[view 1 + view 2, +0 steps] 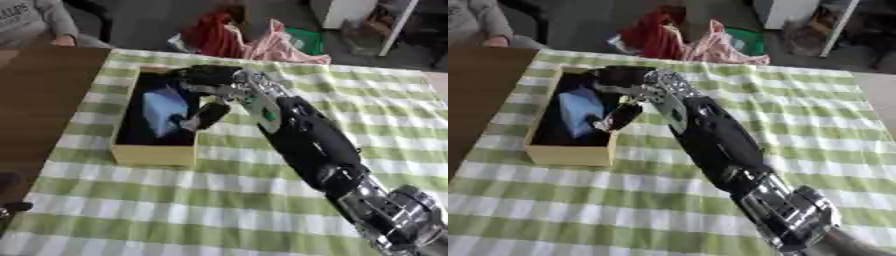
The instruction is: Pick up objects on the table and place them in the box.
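Your right hand (pixel 206 84) hangs over the box (pixel 150 154), fingers spread open; whether they grip anything, I cannot tell. A blue object (pixel 166 110) is between them. Pull out sideways and you could drag the box across the table (pixel 219 210).

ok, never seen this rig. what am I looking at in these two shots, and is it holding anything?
Both pictures come from one stereo camera in a humanoid robot's head, looking down at the same moment: left eye and right eye. The long black and silver limb from the lower right is its right arm. The right hand is over a yellow-sided box on a green checked cloth. A light blue thing is between the fingers. The fingers are spread open over the box; whether they hold anything, I cannot tell. A bit of dark shape at the left eye's lower left edge may be the other hand.
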